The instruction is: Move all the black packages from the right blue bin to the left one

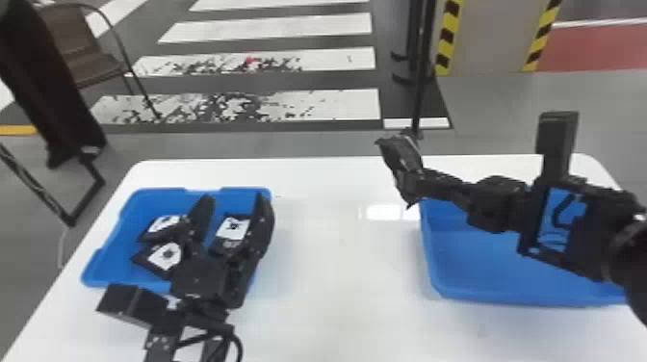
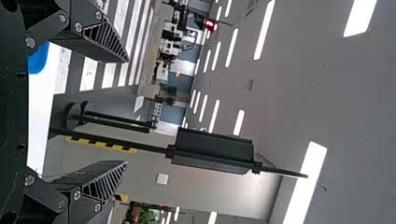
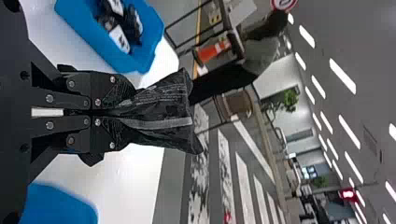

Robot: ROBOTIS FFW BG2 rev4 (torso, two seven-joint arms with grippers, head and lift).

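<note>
- In the head view, my left gripper (image 1: 235, 196) shows over the right part of the left blue bin (image 1: 139, 204), its fingers spread well apart.
- That bin has three black packages with white labels in it: one toward the far left (image 1: 163, 225), one nearer me (image 1: 164, 258) and one on the right (image 1: 233, 228), seen between the fingers. The bin sits on the left of the white table (image 1: 337, 293).
- My right gripper (image 1: 418, 181) comes in from the right with another package (image 1: 399, 156) at its tips. From up here I see that held package by the far left corner of the right blue bin (image 1: 476, 255), raised above the table.
- Past the table I've got a striped crosswalk (image 1: 289, 24), a dark pole (image 1: 420, 91) and, off to the left, a brown chair (image 1: 79, 48).
- In the left wrist view, the left gripper (image 2: 127, 112) has its jaws wide open with nothing between them; beyond is the ceiling (image 2: 345, 102) with its lights.
- In the right wrist view, the right gripper (image 3: 123, 113) is closed tight on the crinkled end of its black package, which spreads out past the tips. I can also see packages in the left bin and an orange cone (image 3: 214, 51) behind.
</note>
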